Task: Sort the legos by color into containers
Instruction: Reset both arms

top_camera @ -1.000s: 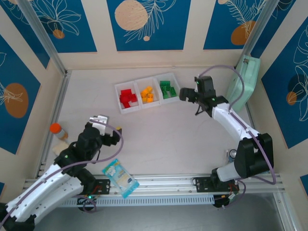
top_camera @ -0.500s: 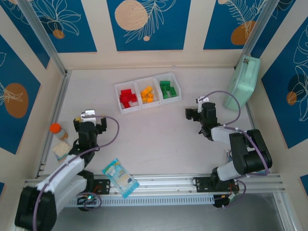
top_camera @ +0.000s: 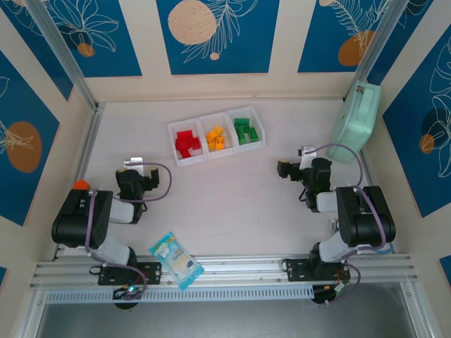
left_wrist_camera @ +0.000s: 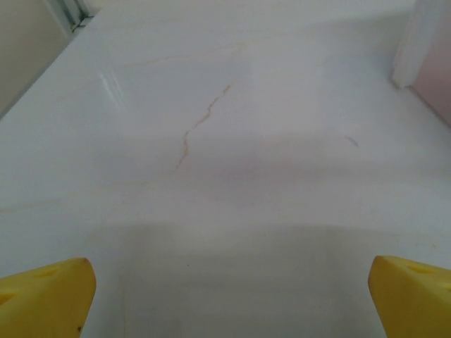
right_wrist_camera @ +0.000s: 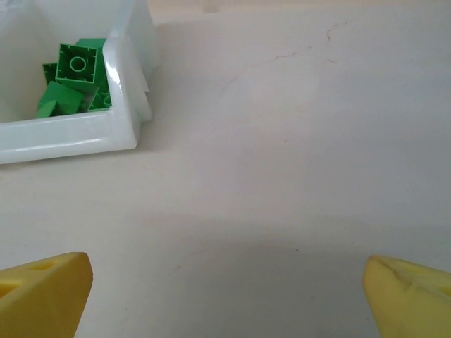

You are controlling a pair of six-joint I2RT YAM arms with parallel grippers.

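Ahead and to the left of the right gripper [right_wrist_camera: 225, 299], near its tips, stands the white tray [right_wrist_camera: 67, 135]. Its closest compartment holds the green legos [right_wrist_camera: 74, 67]. The two yellow fingers [right_wrist_camera: 42, 292] are spread wide with nothing between them, low over the table [right_wrist_camera: 282, 176]. The left gripper [left_wrist_camera: 225, 299] likewise has its fingers parted and empty, with the tray well ahead and to their right. Count: one tray of three compartments, holding red legos [top_camera: 186, 143], orange legos [top_camera: 215, 138] and green, one colour to each. The bricks overlap, so I put each group at roughly four or five, not firmly. Judgement: every brick I can see lies in a compartment of its own colour, so the sorting appears finished. The next move calls only for a look round for strays, with nothing needing a grasp.
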